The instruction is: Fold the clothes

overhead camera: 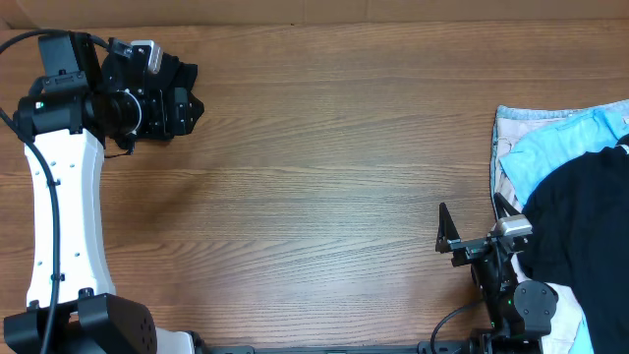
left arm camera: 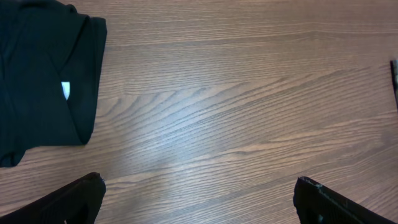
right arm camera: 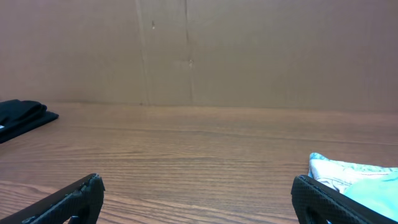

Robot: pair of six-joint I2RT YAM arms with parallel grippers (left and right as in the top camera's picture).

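The black T-shirt [left arm camera: 43, 81] lies folded on the wooden table, with its small white label [left arm camera: 65, 91] showing. In the left wrist view it is at the upper left, beyond my left gripper [left arm camera: 199, 193], which is open, empty and over bare wood. In the overhead view my left gripper [overhead camera: 177, 98] is at the far left and covers most of the shirt. The right wrist view shows the shirt as a flat dark bundle [right arm camera: 22, 118] far to the left. My right gripper [right arm camera: 199, 193] is open and empty, low at the front right [overhead camera: 472, 224].
A pile lies at the right edge: a light-blue garment [overhead camera: 560, 147], a rumpled black garment [overhead camera: 580, 226] and pale patterned cloth [overhead camera: 506, 147], the last also in the right wrist view [right arm camera: 348, 174]. A cardboard wall [right arm camera: 199, 50] stands behind the table [overhead camera: 324, 167].
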